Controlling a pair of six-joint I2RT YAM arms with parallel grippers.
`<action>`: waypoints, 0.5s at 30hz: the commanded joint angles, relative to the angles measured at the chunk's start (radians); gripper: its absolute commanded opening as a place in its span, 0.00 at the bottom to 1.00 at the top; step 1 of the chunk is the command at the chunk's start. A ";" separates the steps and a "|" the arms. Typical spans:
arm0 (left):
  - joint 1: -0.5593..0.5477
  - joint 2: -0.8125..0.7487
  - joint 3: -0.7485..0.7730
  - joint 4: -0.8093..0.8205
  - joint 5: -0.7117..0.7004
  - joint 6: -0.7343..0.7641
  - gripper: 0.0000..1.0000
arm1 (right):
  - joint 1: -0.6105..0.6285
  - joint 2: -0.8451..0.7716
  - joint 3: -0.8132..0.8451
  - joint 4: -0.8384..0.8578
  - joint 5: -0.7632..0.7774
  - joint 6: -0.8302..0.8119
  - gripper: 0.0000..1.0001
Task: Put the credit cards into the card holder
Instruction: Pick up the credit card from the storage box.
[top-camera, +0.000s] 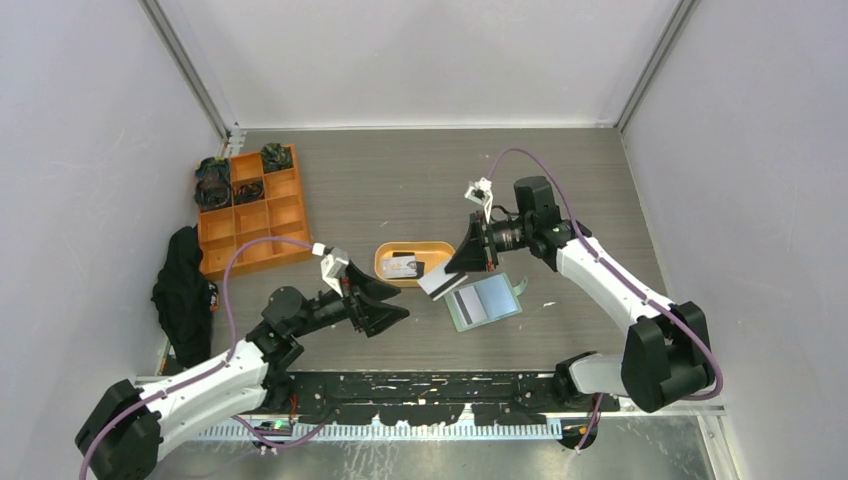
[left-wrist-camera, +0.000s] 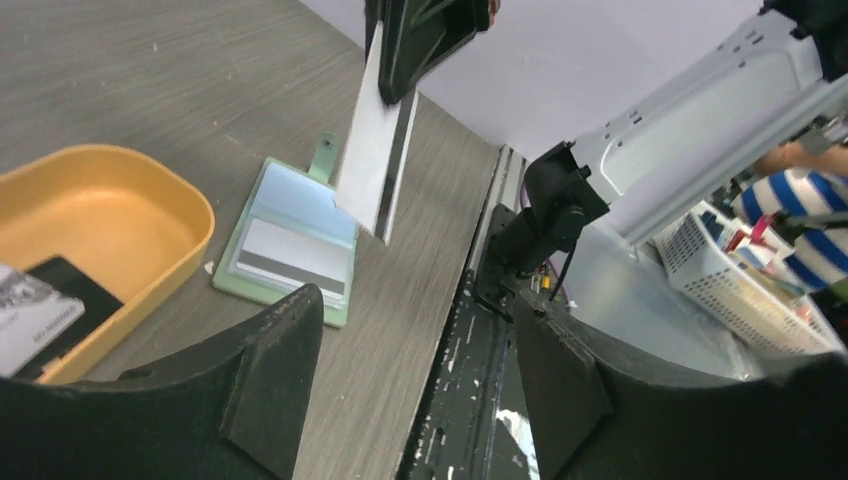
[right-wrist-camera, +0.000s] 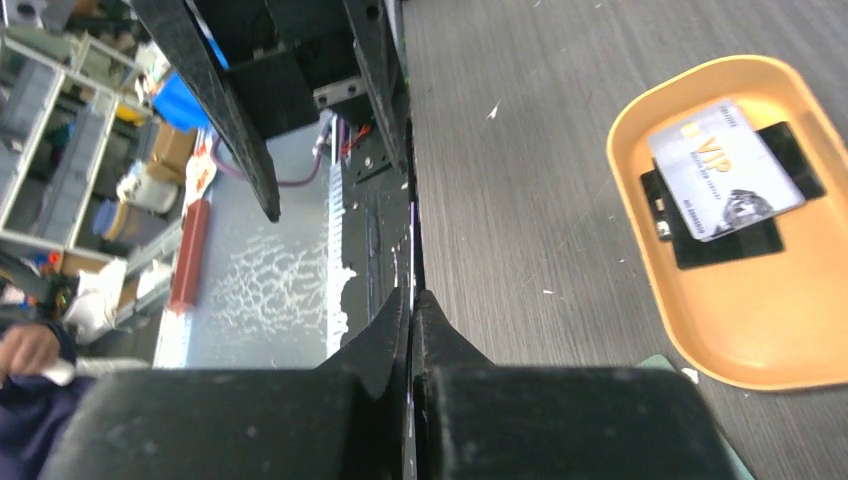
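The sage-green card holder (top-camera: 487, 301) lies open on the table, a pale card with a dark stripe showing inside it (left-wrist-camera: 290, 245). My right gripper (top-camera: 452, 268) is shut on a white credit card (top-camera: 436, 284) with a dark stripe, held tilted high above the table near the holder's left edge (left-wrist-camera: 372, 150). In the right wrist view only that card's thin edge (right-wrist-camera: 411, 250) shows between the jaws. Two more credit cards, a grey one (right-wrist-camera: 725, 170) on a black one (right-wrist-camera: 730, 240), lie in the orange oval tray (top-camera: 385, 262). My left gripper (top-camera: 395, 305) stands open and empty, left of the holder (left-wrist-camera: 418, 310).
An orange grid organiser (top-camera: 250, 210) with dark items in its back cells stands at the far left. A black cloth (top-camera: 185, 290) lies beside it near the left wall. The black base rail (top-camera: 440, 385) runs along the table's near edge.
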 joint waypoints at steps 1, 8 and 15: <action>-0.003 0.010 0.125 -0.129 0.138 0.241 0.70 | 0.041 -0.033 0.048 -0.212 -0.072 -0.323 0.01; -0.012 0.171 0.206 -0.142 0.242 0.265 0.67 | 0.095 -0.013 0.068 -0.347 -0.026 -0.481 0.01; -0.062 0.335 0.290 -0.153 0.266 0.288 0.55 | 0.116 -0.007 0.069 -0.362 -0.012 -0.503 0.01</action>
